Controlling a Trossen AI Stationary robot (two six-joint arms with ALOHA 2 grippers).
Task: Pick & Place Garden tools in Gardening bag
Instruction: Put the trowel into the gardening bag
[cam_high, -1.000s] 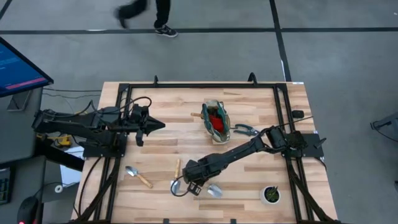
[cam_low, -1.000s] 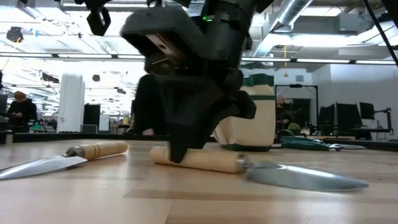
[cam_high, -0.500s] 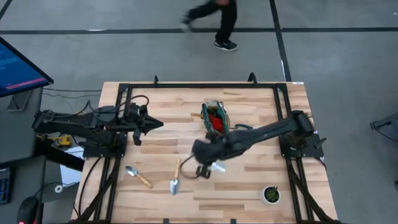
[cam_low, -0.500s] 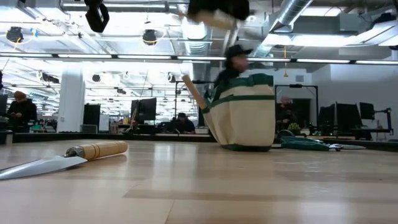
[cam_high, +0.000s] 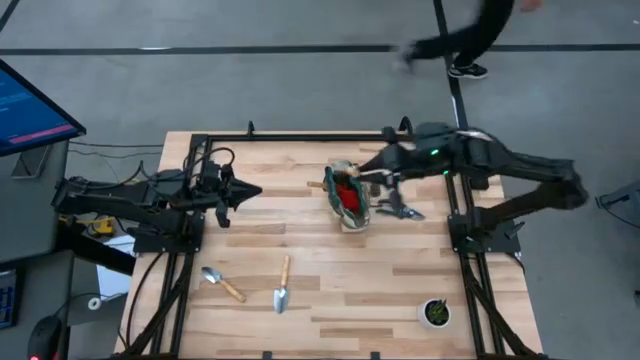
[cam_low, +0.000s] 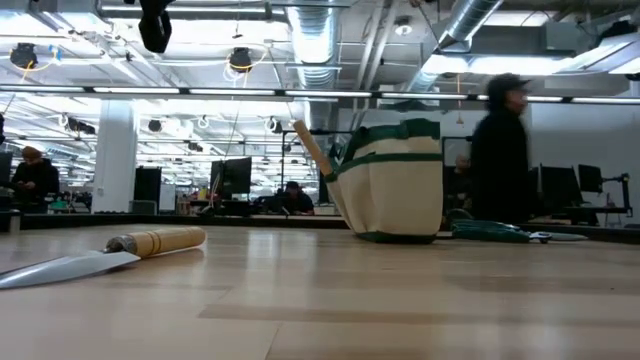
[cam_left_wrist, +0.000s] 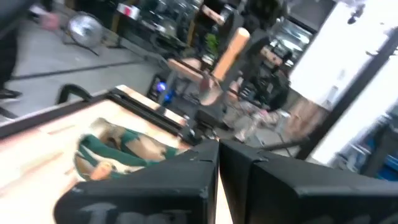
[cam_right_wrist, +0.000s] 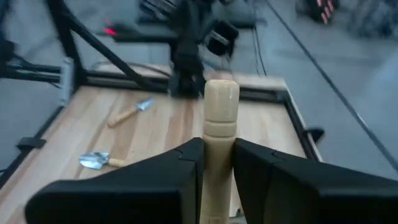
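Starting at the left, the left gripper is parked over the bench, fingers drawn together w/ nothing held, well apart from the bag. Two trowels and are left lying on the bench, far from both sets of fingers. Mid-bench, the gardening bag is seen w/ a red item inside. The right gripper is held just beside the bag, fingers clamped on a wooden-handled trowel. Pruning shears lie just beyond. Step in hand, judged: carry to bag. Next: handle to be centred over the bag's opening, then released.
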